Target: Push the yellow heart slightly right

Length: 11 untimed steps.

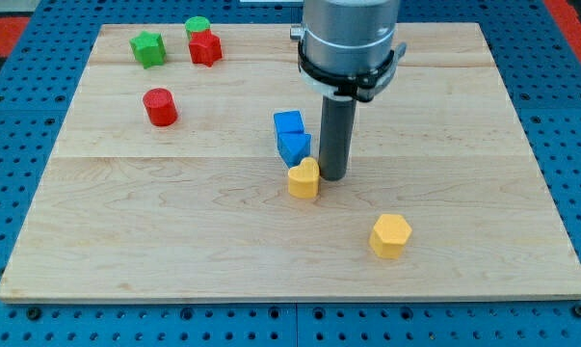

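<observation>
At the view's far left, near the top edge of the table (117, 280), sits a green block (147, 48) of a starry, irregular shape; just to its right a green cylinder (197, 26) stands behind and touching a red block (205, 48) of similar star-like form; below these, well apart, a red cylinder (160, 107) stands alone.

Toward the middle, two blue blocks cluster: a blue cube (288, 123) and, touching it in front, a second blue block (294, 147) whose shape I cannot make out; directly below that, touching or nearly so, is the yellow heart (303, 178), the thing to be moved; it lies near the table's centre.

There is no claw on this arm, so there is nothing to call wide, narrow or holding; it ends in a dark rod, and my tip (332, 177) rests on the table just beside the yellow heart, on its right side, apparently touching it.

Farther right and lower, well apart, lies a yellow hexagonal block (390, 235).

The heart looks like a small, rigid, light piece that should slide readily on smooth wood and may spin if struck off-centre; nothing here is to be gripped; a push right calls for contact on its left flank, through its middle, so my tip likely has to go round it first, without nudging the blue blocks.
</observation>
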Available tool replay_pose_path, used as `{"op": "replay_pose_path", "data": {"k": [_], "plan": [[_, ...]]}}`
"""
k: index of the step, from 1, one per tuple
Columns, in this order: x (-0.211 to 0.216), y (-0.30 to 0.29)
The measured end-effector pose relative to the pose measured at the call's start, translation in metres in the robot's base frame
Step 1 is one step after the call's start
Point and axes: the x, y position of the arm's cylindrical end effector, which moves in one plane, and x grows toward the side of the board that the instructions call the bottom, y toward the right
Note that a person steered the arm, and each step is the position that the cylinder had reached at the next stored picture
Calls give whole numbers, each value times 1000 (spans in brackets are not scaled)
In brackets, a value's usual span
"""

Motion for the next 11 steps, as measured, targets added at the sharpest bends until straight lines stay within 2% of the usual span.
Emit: {"op": "replay_pose_path", "data": {"k": [1,3,4,5,6,8,9,11], "plan": [[16,-10],[58,-68],[58,-127],[21,-136],[7,-128],[8,-41],[8,-24],[15,-54]]}}
